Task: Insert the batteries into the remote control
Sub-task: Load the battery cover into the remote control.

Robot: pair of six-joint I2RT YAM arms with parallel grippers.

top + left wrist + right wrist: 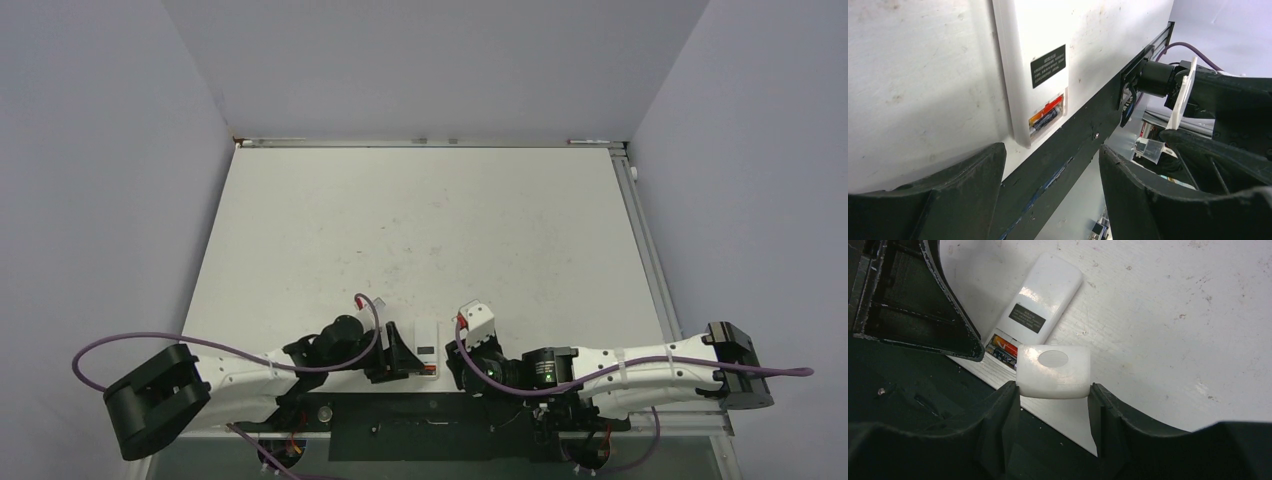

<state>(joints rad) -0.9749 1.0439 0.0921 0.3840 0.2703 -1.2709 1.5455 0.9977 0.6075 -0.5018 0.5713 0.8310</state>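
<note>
**Batteries sitting in the remote, cover still off**

The small white rectangular plastic remote control point(1045, 300) lies back-up on the scuffed white surface point(1173, 315). You can see its plain back and the little black label point(1028, 318) in the middle of it. The compartment at the end of the remote control nearest the arm bases is open. The batteries point(1003, 349) lie in it side by side, one with an orange-red wrap and one dark. That same end sits right by the dark strip point(1068, 145) along the near edge of the surface.

The left gripper point(1050, 165) is just beside the remote control on its left. Its black fingers are spread wide with nothing between them. From the right wrist camera, one of those fingers ends right next to the corner of the open compartment. I can't tell if it actually touches.

The right gripper point(1053, 387) is on the other side of the remote control and pinches a white rounded plastic cover point(1053, 371) with a shallow oval dimple on its face. Both fingers press against the short sides of the cover. In that view the cover hangs close to the compartment end and overlaps its edge. I can't tell whether it rests on the remote control or floats above it.
</note>
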